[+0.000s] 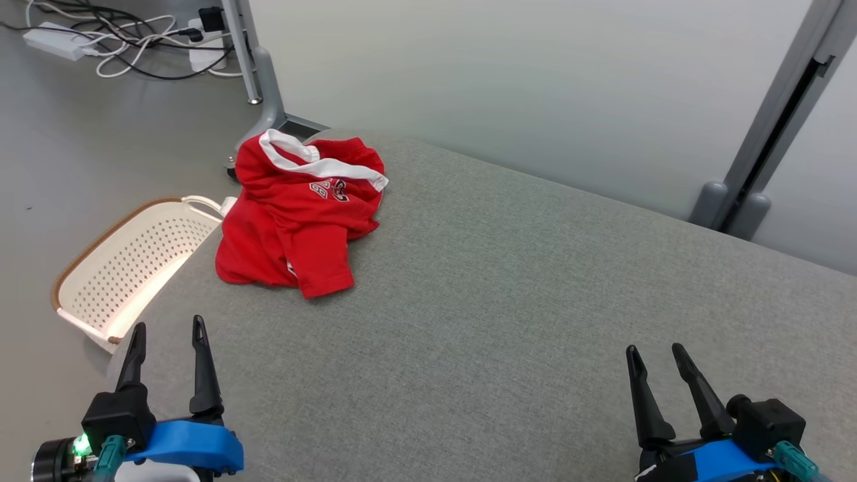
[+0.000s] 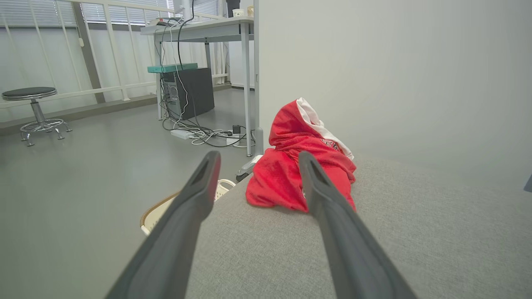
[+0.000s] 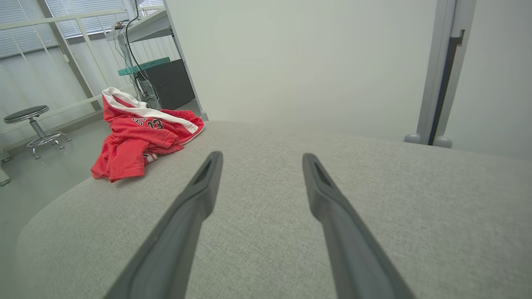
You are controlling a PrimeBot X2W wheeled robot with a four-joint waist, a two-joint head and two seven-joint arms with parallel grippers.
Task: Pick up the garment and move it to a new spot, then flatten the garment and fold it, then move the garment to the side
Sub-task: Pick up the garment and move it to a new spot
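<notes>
A red garment [image 1: 301, 221] with a white band lies crumpled at the far left corner of a grey padded table [image 1: 522, 314], right at the table's left edge, with a white perforated basket [image 1: 127, 268] on the floor beside that edge. The left gripper [image 1: 169, 323] and right gripper [image 1: 655, 348] hover over the near edge, one at each side. Both have their fingers spread with nothing between them, well apart from the garment. The head camera looks down on the heap, with a tangle of cables [image 1: 134, 40] on the floor beyond it. The left wrist camera, low along the table, shows the garment as a raised mound past its own fingers [image 2: 195, 199]. Behind it stand a desk [image 2: 199, 29], a dark computer tower [image 2: 189, 93] and a round stool [image 2: 31, 93]. The right wrist camera catches the garment from the side, where the numerals 23 can be read below the white band, and a grey upright post [image 3: 440, 70] beyond the table's far edge.
</notes>
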